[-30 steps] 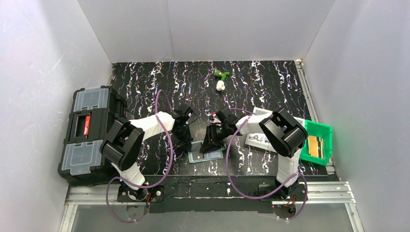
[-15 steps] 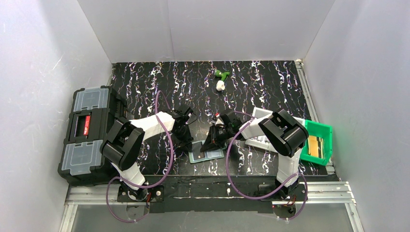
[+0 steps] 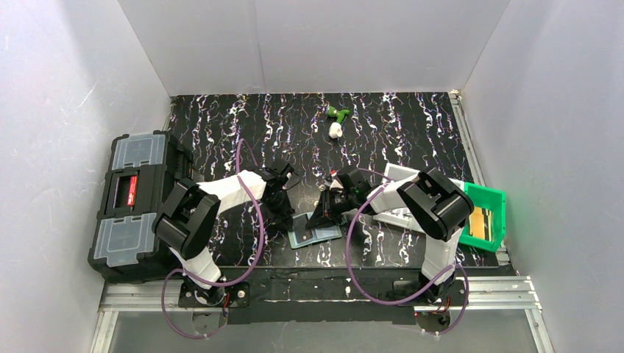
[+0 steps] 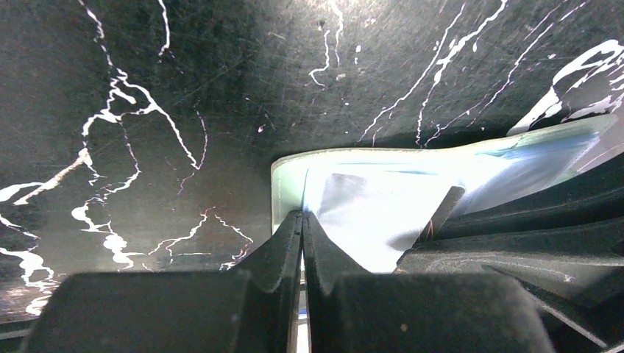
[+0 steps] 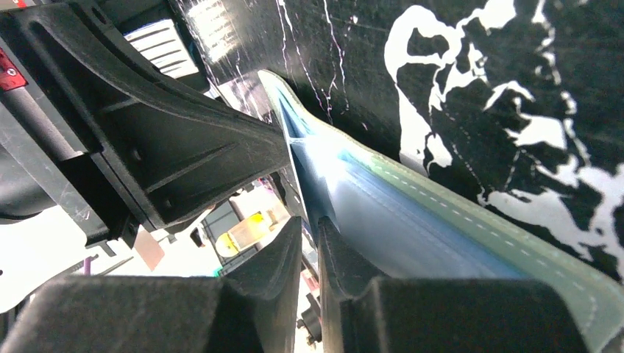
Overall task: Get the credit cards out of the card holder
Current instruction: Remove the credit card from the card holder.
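Observation:
The grey-green card holder (image 3: pixel 315 229) lies opened on the dark marbled table between the two arms. My left gripper (image 3: pixel 284 219) is at its left edge. In the left wrist view its jaws (image 4: pixel 302 215) are shut on the card holder's (image 4: pixel 383 195) pale edge. My right gripper (image 3: pixel 322 215) is at the holder's middle. In the right wrist view its jaws (image 5: pixel 310 223) are closing on a thin pale-blue sheet (image 5: pixel 298 173), apparently a credit card, standing out of the stitched card holder (image 5: pixel 471 228).
A big black toolbox (image 3: pixel 136 206) fills the left side. A green bin (image 3: pixel 482 217) and a white tray (image 3: pixel 397 215) sit at the right behind my right arm. A small green and white object (image 3: pixel 336 121) lies at the back.
My right gripper's jaws have narrowed onto the thin sheet and the wrist has drawn slightly back. The holder's right side has shifted a little. The left gripper has stayed shut in place.

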{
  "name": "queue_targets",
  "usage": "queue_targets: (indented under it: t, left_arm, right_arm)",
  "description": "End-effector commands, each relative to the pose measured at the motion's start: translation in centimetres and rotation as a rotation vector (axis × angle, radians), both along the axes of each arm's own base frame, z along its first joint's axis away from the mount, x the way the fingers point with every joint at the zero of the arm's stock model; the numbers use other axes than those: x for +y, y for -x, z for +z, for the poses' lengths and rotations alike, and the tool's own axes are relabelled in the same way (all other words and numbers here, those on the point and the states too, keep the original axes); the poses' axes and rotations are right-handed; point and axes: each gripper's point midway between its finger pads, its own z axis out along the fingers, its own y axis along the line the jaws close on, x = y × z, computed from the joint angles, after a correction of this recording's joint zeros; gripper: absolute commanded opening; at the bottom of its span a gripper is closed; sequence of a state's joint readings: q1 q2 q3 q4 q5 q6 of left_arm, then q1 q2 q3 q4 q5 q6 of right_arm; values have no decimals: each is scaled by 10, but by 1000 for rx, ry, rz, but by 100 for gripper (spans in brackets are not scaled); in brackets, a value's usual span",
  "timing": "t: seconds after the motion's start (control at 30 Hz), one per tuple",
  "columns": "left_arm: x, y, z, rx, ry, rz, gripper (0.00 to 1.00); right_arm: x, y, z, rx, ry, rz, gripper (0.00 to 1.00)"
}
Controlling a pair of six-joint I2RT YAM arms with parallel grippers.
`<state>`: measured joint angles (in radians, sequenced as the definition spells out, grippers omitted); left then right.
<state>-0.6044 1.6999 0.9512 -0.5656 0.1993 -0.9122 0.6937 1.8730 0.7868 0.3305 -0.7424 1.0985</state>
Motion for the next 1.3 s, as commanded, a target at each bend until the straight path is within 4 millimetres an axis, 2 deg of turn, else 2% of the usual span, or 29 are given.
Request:
queue_targets:
  t: [0.0, 0.23, 0.33, 0.8, 1.27]
  left_arm:
    - [17, 32, -51, 96, -120, -20, 0]
    - [22, 32, -52, 100, -128, -11, 0]
    - [24, 32, -53, 102, -134, -7, 0]
    - [36, 32, -52, 99, -160, 4, 0]
    - [22, 16, -30, 29, -95, -28, 0]
  right_arm:
    - [4, -7, 19, -53, -60, -10, 21]
    - [0, -8, 18, -64, -28, -16, 5]
    - [-3, -9, 17, -75, -10, -22, 1]
    - [-26, -16, 13, -166, 134, -30, 1]
    - [-40, -20, 41, -278, 194, -16, 1]
